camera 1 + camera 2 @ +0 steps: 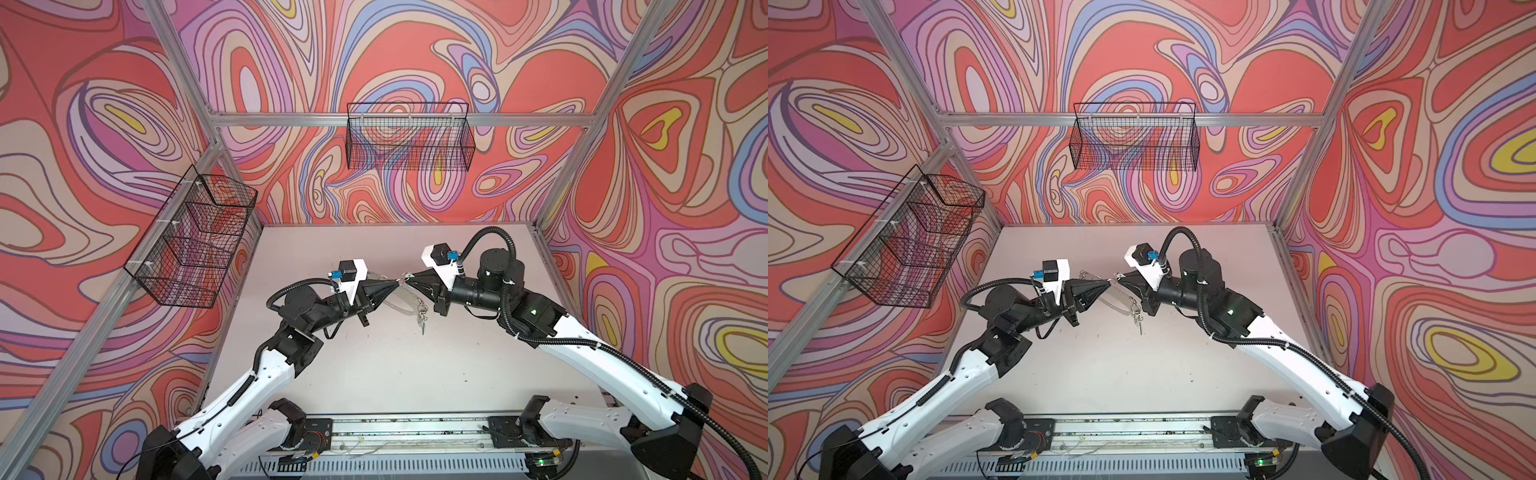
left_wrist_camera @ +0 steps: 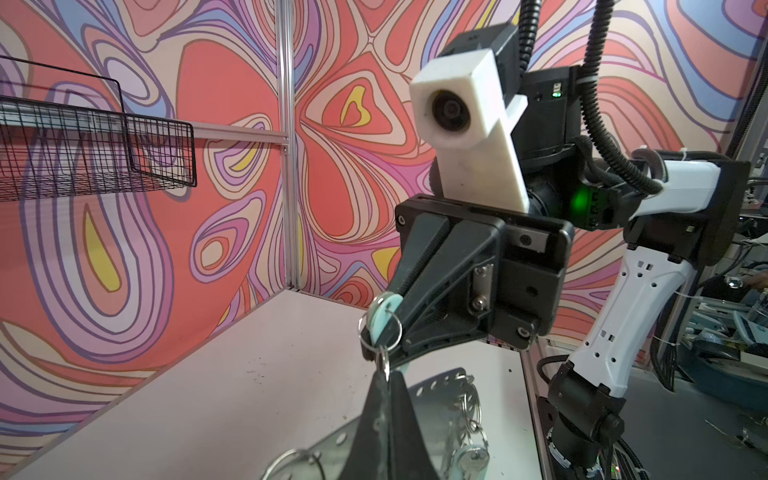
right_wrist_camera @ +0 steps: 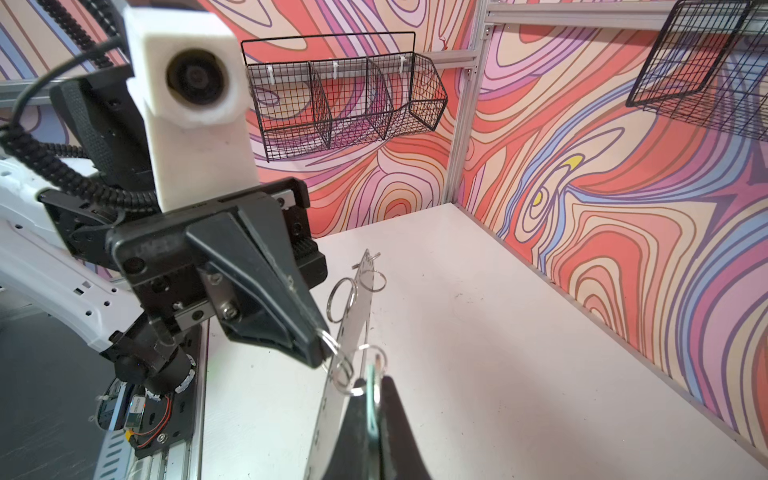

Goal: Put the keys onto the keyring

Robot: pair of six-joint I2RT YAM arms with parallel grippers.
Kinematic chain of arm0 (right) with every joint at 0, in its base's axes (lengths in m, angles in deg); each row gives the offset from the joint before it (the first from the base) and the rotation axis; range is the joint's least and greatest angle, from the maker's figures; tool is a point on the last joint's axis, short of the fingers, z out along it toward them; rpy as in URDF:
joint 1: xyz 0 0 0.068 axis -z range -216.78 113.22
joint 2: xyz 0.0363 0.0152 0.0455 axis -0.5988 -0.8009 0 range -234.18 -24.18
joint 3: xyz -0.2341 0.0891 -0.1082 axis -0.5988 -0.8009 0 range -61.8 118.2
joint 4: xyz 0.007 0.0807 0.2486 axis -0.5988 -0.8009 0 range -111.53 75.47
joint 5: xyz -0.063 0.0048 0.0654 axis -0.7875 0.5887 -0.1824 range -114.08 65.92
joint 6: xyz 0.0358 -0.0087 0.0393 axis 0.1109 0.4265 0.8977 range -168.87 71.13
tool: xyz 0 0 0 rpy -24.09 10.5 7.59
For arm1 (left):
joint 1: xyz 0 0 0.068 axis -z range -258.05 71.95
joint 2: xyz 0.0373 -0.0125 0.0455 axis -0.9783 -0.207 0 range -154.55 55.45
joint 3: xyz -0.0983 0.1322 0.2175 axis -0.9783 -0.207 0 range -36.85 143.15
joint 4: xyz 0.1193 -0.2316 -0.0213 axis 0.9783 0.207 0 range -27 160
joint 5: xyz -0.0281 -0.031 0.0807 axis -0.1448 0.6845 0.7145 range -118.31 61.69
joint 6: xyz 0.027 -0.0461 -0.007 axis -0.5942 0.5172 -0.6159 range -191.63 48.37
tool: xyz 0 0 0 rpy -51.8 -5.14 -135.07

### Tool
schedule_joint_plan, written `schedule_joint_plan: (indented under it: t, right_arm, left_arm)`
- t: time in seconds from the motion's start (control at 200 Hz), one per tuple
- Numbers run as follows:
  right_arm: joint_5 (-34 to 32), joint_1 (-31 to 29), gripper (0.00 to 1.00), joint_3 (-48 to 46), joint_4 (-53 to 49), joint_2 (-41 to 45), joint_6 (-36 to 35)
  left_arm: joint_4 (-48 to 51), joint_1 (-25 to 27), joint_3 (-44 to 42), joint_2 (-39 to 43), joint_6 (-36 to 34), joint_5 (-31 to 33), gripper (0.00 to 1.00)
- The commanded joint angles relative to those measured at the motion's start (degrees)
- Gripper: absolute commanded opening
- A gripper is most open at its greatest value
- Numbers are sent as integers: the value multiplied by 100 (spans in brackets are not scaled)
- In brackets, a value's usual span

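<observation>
Both grippers meet tip to tip above the middle of the table. My left gripper (image 1: 396,284) is shut on a small wire loop (image 3: 332,341) on the rim of the keyring (image 3: 353,324), a flat grey perforated plate that hangs on edge below the tips. My right gripper (image 1: 410,277) is shut on a mint oval tag (image 2: 383,311) with a tiny ring through it; this tag's own key is hidden. The tag's ring touches the held loop. Other keys (image 1: 422,319) dangle from the plate's lower rim, and one key (image 2: 471,457) shows in the left wrist view.
A black wire basket (image 1: 409,137) hangs on the back wall and a three-bin wire basket (image 1: 195,241) on the left wall. Aluminium frame posts edge the pale table (image 1: 374,365). Both arm bases sit at the front rail.
</observation>
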Motion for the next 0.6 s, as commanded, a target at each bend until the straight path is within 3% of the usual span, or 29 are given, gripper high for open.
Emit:
schedule_joint_plan:
  t: [0.0, 0.165, 0.255, 0.341, 0.436, 0.596]
  right_arm:
    - [-239, 7, 0, -157, 375, 247, -112]
    - [-57, 3, 0, -87, 337, 223, -82]
    - [-95, 6, 0, 57, 155, 117, -151]
    - [-140, 7, 0, 87, 123, 127, -179]
    - [-226, 3, 0, 50, 166, 194, -179]
    - [-338, 7, 0, 15, 101, 233, -187]
  left_arm:
    - [228, 69, 21, 233, -433, 241, 0]
    - [620, 217, 57, 253, -913, 456, 0]
    - [767, 231, 125, 161, -808, 256, 28]
    - [631, 240, 54, 141, -681, 172, 33]
    - [382, 240, -87, 199, -556, 384, 46]
    - [435, 239, -122, 339, -555, 744, 47]
